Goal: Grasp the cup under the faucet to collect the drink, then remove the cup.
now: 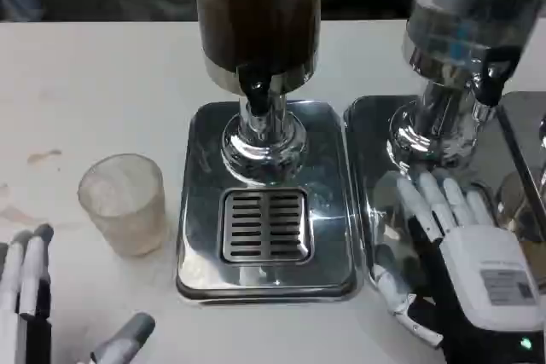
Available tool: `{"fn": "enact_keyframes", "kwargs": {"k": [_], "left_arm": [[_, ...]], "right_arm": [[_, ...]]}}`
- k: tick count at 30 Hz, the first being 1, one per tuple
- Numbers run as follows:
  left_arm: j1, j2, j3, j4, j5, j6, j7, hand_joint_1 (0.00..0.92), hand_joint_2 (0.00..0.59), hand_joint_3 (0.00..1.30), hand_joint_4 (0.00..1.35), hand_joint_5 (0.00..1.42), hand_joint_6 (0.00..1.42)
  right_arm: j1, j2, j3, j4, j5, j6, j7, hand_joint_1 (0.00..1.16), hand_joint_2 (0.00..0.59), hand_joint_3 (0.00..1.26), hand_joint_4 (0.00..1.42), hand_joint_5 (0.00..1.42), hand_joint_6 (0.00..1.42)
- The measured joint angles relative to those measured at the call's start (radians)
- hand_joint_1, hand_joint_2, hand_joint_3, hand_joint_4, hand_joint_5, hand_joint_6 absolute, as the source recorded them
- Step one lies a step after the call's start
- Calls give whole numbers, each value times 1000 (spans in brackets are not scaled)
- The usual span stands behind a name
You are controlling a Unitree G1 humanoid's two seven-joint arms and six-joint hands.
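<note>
A frosted clear cup (124, 202) stands upright on the white table, left of the dispenser's steel base (198, 236) and not under the black faucet (255, 91). The dispenser's tank (256, 6) holds a dark drink above the drip grille (264, 225). My left hand (34, 296) sits at the bottom left corner, below the cup and apart from it, fingers spread with nothing in them. My right hand (461, 253) lies over the neighbouring dispenser's steel base (367, 176), fingers extended forward, holding nothing.
A second dispenser (465, 31) with a clear tank and its own black tap stands at the right. Brownish stains (43, 157) mark the table at the left. Bare table lies behind and left of the cup.
</note>
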Motion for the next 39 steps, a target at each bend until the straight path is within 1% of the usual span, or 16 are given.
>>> {"fn": "enact_keyframes", "kwargs": {"k": [6,11,21,27,32,33,35,36,39], "left_arm": [[0,0,0,0,1,1,0,0,98,0,0,0,0],[1,0,0,0,1,2,0,0,98,0,0,0,0],[-11,-1,0,4,-2,2,2,0,98,0,0,0,0],[-17,1,17,31,-33,-18,14,0,98,0,0,0,0],[-17,3,45,31,-64,-50,16,0,94,0,0,0,0],[-20,5,50,33,-76,-60,16,0,85,0,0,0,0],[-50,18,75,54,-115,-98,16,0,80,0,0,0,0],[-65,22,82,64,-125,-109,16,0,68,0,0,0,0],[-122,40,98,120,-181,-166,15,0,60,0,0,0,0]], "right_arm": [[0,0,2,0,14,0,0,321,527,93,0,0,0],[-6,-1,9,8,15,-1,0,326,523,93,0,0,0],[-26,-2,10,18,15,0,0,334,521,85,0,0,0],[-29,17,35,17,-12,11,0,337,521,84,0,0,0],[-22,19,36,7,-24,25,0,338,521,84,0,0,0],[-17,19,36,2,-25,29,0,339,521,84,0,0,0],[-3,20,37,-15,-26,37,0,339,521,83,0,0,0],[0,20,38,-19,-27,40,0,340,521,83,0,0,0],[10,21,41,-24,-30,48,0,340,521,83,0,0,0]]}}
